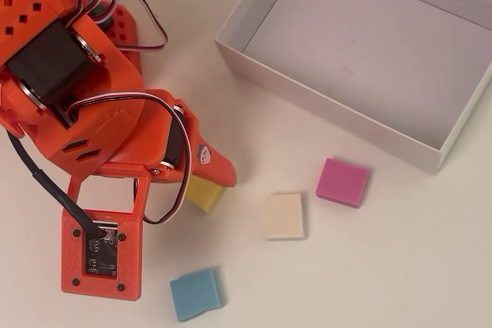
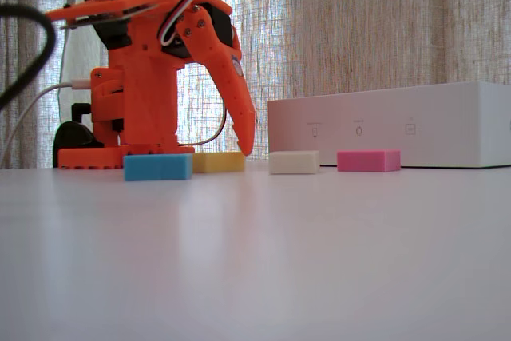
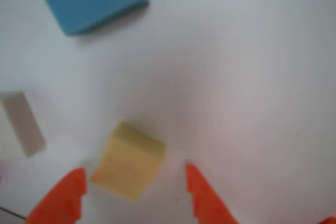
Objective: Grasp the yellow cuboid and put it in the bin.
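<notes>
Two orange fingers (image 3: 63, 198) poke up from the bottom of the wrist view, spread wide apart. The gripper (image 3: 134, 182) hangs low over the white worktop (image 2: 319, 261). The yellow cuboid (image 3: 127, 168) lies flat on the worktop between the fingers, closer to the one on the left, and it is turned a bit. I cannot tell if that finger touches it; the other one does not.

In the overhead view the arm (image 1: 84, 90) hides part of the yellow cuboid. A blue block (image 1: 196, 293) lies near it, toward the bottom. A cream block (image 1: 284, 216) and a pink block (image 1: 342, 182) lie to its right. The bin (image 1: 338, 113) sits at the top right, well apart from the yellow cuboid.
</notes>
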Available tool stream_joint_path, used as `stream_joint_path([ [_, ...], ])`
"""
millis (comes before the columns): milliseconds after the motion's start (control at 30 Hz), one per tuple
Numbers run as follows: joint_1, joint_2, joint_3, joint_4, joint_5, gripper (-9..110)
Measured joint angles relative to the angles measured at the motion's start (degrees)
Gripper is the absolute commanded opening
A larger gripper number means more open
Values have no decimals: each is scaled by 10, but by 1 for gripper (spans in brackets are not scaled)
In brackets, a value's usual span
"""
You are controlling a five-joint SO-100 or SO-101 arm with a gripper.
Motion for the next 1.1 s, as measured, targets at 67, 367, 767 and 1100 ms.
stream_joint_path([
  [67,-1,0,10,-9,0,21],
  [367,-1,1,16,-33,0,8],
  [767,-4,7,17,-43,0,-8],
  [1100,1,31,3,-111,8,-8],
])
